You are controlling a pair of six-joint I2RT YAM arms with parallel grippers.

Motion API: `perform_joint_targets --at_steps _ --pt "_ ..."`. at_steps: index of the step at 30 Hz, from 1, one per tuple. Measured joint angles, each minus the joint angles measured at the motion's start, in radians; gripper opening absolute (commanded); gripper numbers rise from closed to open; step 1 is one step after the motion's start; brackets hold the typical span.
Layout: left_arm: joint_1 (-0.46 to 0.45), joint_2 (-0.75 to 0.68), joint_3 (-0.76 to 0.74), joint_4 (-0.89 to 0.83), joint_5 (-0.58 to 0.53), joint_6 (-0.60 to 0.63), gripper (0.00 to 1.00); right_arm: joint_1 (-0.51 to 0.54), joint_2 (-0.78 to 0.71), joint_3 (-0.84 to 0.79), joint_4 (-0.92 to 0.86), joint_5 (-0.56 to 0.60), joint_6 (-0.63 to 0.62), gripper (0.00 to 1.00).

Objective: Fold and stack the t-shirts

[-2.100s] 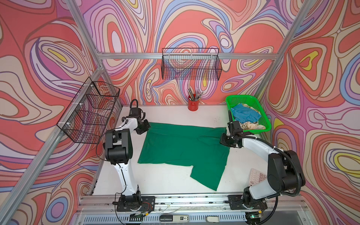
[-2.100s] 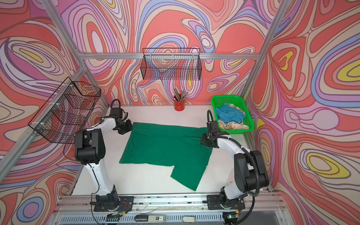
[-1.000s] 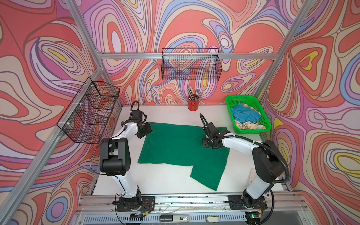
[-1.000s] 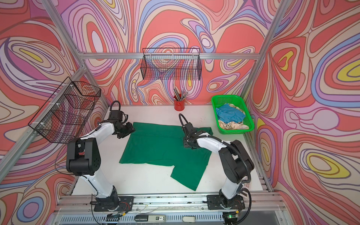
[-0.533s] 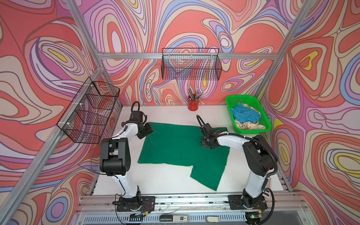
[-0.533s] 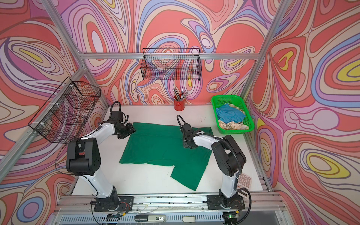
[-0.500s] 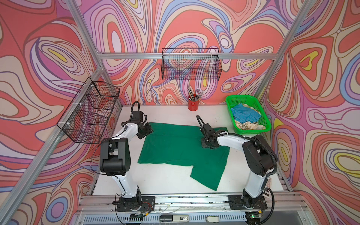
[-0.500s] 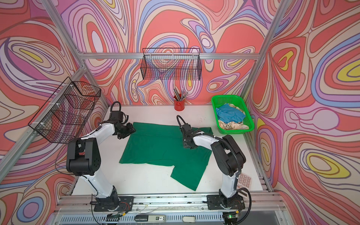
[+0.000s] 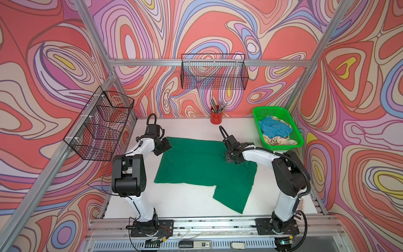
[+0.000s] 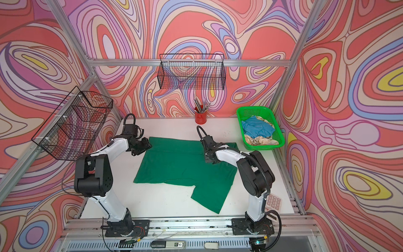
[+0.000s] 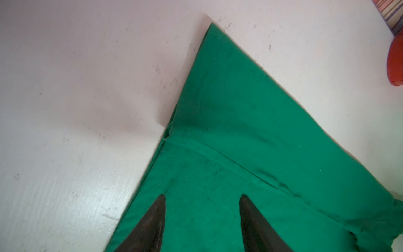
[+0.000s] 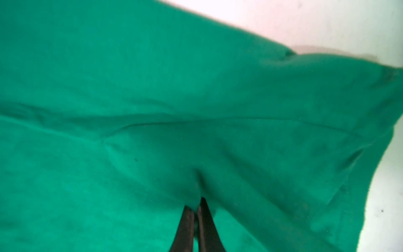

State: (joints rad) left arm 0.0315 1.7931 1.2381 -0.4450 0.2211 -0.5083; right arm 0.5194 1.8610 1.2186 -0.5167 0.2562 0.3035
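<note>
White surface [image 9: 192, 205] inside a swirl-patterned enclosure, with the dark green t-shirt [image 9: 202, 165] spread flat across its middle. The left pincer [image 11: 202, 196], jaws apart, stands over the shirt's far-left corner and grips nothing. The right pincer [image 12: 194, 203], jaws closed, pinches a pucker of the same shirt toward its far-right part. The light blue t-shirt [image 9: 274, 129] and cream patterned t-shirt [image 9: 277, 140] lie crumpled in a green basket [image 9: 257, 113] at the far-right corner.

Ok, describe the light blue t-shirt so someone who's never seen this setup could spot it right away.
On the white table, look to the far right corner, where a bright green mesh basket stands. The light blue t-shirt lies crumpled inside it, plain and solid blue, unlike the cream patterned t-shirt bunched beside it at the nearer end.
</note>
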Motion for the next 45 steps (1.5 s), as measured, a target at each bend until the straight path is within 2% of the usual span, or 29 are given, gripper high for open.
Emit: perform_joint_targets --at_steps 3,8,21,25,33,39,45 --pt "0.0 0.0 0.0 0.0 0.006 0.0 0.57 -0.022 0.0 0.038 -0.014 -0.006 -0.02 0.05" --pt "-0.002 0.002 0.0 0.0 0.014 0.0 0.57 -0.067 0.036 0.102 -0.027 -0.014 -0.062 0.19" --pt "-0.006 0.002 0.0 0.0 0.022 0.0 0.57 -0.139 0.15 0.169 -0.03 -0.013 -0.108 0.32" --pt "-0.007 0.002 0.0 0.0 0.022 0.001 0.57 -0.144 0.138 0.175 -0.031 -0.018 -0.109 0.33" --pt "-0.013 0.002 0.0 0.0 0.022 0.001 0.57 -0.123 0.004 0.125 -0.022 -0.1 -0.118 0.33" --pt "-0.014 0.002 0.0 0.0 0.022 0.001 0.57 -0.091 0.034 0.124 -0.016 -0.172 -0.141 0.31" --pt "-0.018 0.002 0.0 0.0 0.022 0.003 0.57 -0.087 0.093 0.13 -0.037 -0.172 -0.146 0.28"
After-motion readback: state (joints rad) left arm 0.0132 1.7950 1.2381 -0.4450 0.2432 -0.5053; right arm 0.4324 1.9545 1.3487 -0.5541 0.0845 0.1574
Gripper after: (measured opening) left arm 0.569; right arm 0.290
